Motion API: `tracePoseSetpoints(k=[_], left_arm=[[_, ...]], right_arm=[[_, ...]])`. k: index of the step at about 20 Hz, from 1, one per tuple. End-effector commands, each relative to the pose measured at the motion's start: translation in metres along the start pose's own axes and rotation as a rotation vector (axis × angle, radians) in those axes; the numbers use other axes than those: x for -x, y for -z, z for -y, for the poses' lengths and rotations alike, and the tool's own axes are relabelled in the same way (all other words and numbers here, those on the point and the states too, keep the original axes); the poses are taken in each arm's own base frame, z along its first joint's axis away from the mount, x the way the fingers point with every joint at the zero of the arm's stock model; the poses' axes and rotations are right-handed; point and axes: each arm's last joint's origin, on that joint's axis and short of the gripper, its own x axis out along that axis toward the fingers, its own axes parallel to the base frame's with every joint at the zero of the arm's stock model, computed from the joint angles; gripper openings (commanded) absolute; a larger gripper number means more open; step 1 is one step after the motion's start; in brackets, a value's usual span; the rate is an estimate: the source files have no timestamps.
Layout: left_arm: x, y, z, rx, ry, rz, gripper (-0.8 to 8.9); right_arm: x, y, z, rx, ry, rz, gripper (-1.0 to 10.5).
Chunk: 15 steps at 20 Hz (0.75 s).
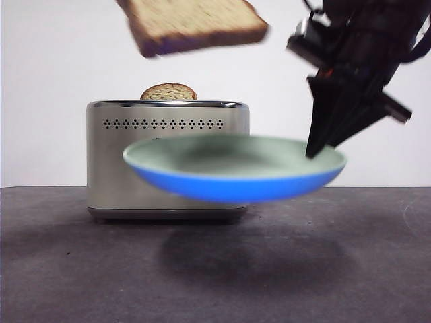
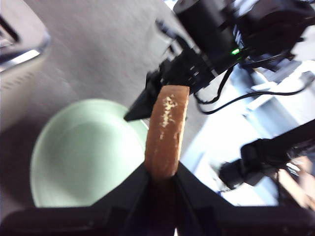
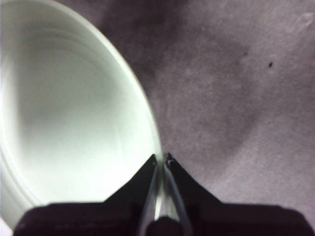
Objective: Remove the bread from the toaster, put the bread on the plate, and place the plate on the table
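Front view: right gripper (image 1: 316, 149) clamps the rim of the plate (image 1: 236, 168), held in the air w/ its shadow on the table (image 1: 215, 269), in front of the toaster (image 1: 167, 158). Bread (image 1: 195, 23) hangs above, pinched edge-on in left gripper (image 2: 162, 172). A 2nd slice (image 1: 168, 92) pokes from the toaster's slot.

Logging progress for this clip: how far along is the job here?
Done: the bread is out of the toaster, clamped by the left gripper. In hand: the right gripper holds the plate by its rim, raised under the bread. Left: bread onto plate, plate onto table.
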Motion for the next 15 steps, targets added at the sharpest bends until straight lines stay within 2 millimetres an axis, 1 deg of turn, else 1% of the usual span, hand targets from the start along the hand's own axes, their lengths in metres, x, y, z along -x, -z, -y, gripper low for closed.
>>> tracePoseSetpoints(k=[1,3,4,5,7,10,13,14,15], left_arm=[[-0.023,-0.002,-0.017,0.031,0.055,-0.061,-0.08],[-0.044,-0.002,-0.034,0.073,0.086,-0.107,-0.08],[-0.054,-0.002,-0.04,0.089,0.129,-0.124,-0.08],[-0.063,-0.002,-0.044,0.095,0.173,-0.138,-0.08],[-0.08,-0.003,-0.048,0.115,0.169,-0.151,-0.08],[-0.097,0.001,-0.047,0.103,0.088,-0.178,-0.08],[-0.109,0.006,-0.04,0.078,-0.111,-0.197,0.16],[-0.112,0.008,-0.037,0.082,-0.143,-0.204,1.22],[-0.114,0.009,-0.035,0.086,-0.141,-0.211,2.81]], right_arm=[[0.016,0.002,-0.006,0.011,-0.009,0.044,-0.1],[0.03,0.006,-0.011,0.017,-0.012,0.082,-0.1],[0.036,0.009,-0.014,0.021,-0.013,0.094,-0.1],[0.041,0.011,-0.016,0.022,-0.015,0.104,-0.1],[0.048,0.014,-0.018,0.015,-0.017,0.113,-0.1],[0.051,0.017,-0.019,0.007,-0.02,0.101,-0.1],[0.051,0.018,-0.019,0.0,-0.021,0.098,-0.1],[0.051,0.018,-0.019,0.0,-0.021,0.098,-0.1],[0.051,0.018,-0.019,0.0,-0.02,0.098,-0.1]])
